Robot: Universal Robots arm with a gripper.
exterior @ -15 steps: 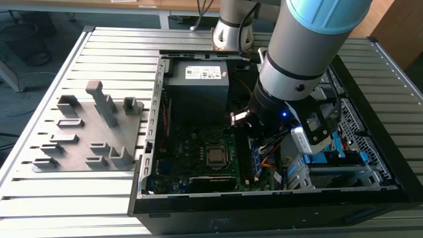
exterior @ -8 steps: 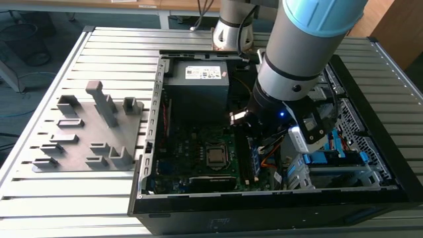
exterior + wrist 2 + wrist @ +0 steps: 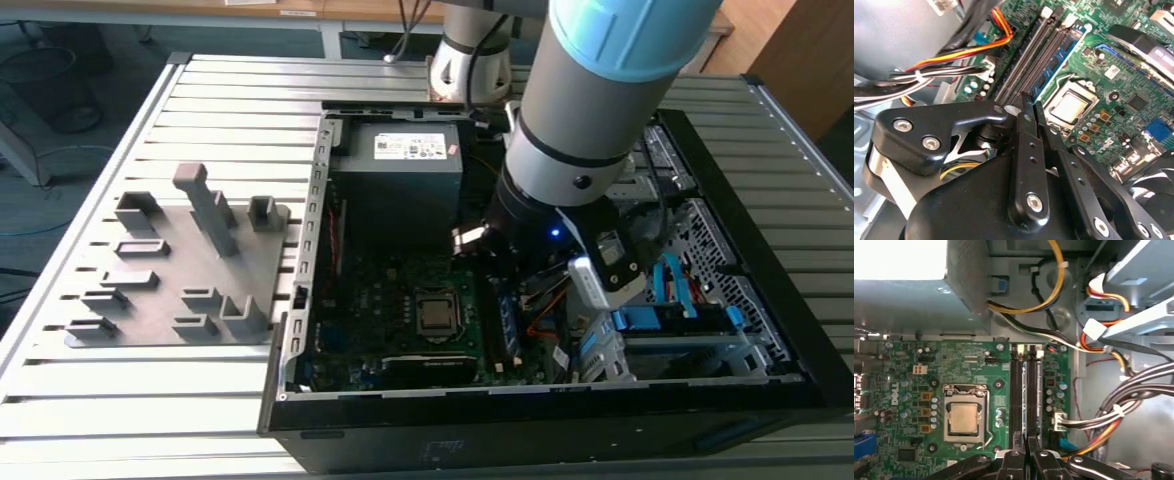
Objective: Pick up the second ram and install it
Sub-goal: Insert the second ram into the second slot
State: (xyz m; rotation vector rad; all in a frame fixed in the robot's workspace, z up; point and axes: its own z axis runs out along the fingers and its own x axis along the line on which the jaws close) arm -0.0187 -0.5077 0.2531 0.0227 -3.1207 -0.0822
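Two closed fingers (image 3: 1026, 145) of the gripper (image 3: 1026, 457) are seen pressed together above the motherboard's slot rails (image 3: 1016, 390); nothing is visibly held. The second ram (image 3: 1059, 55) appears seated among those rails. Snagging is risked by the cable bundle (image 3: 1114, 415) just beside, and little room is left toward the power supply (image 3: 396, 175).

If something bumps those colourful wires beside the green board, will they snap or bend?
Probably bend: the wires curve loosely, so they look floppy. A white tie bunches them, so they'd likely shift together.
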